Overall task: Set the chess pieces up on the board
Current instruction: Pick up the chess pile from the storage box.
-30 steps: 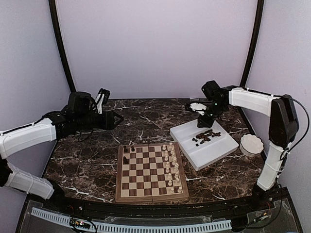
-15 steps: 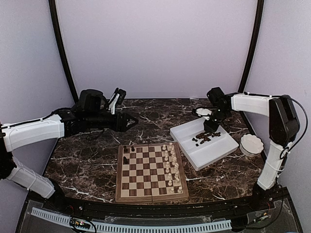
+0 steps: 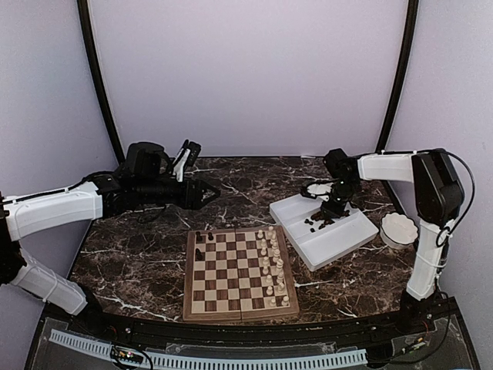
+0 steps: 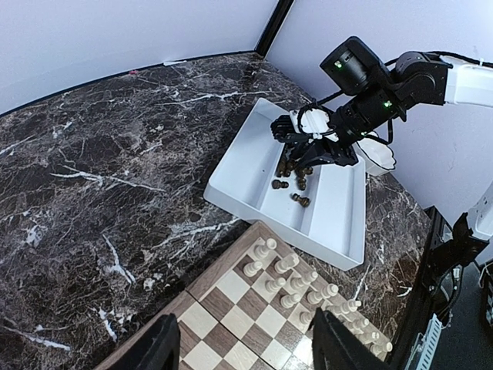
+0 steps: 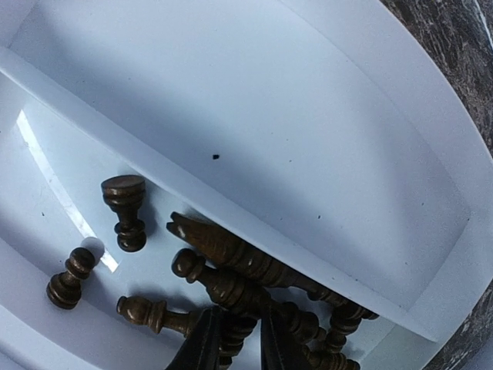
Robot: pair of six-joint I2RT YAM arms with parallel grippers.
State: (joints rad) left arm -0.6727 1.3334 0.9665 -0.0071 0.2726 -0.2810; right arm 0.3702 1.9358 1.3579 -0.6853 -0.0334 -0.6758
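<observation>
Dark marbled worktop (image 3: 154,247), lilac walls on three sides. Down in the white divided tray (image 3: 339,250) toward the right edge: right hand (image 5: 235,347), fingers nearly together, tips sunk into the heap of dark chess pieces (image 5: 239,258). Pinching one or merely touching it: cannot tell. Tangled heap, lying crosswise against the divider (image 5: 154,154), several touching right beside the tips.

Likely trouble: closing on two at once, or on a rounded head rather than a stem, then losing the piece on the way over the tray's rim. Also a chance of nudging neighbours and scattering them into a corner, harder to reach.

Further out, at the middle of the near edge: the board (image 3: 187,285), cream pieces (image 3: 269,262) ranked along its side toward the right edge, only a few dark ones at its far-left corner. Tiny, top-heavy figures, so a risk of toppling on a tilted release and of knocking neighbours over.

Over the far-left part, raised and well apart from everything: left hand (image 3: 209,193), fingers wide, nothing between. No clash likely short of a joint reach for the board.
</observation>
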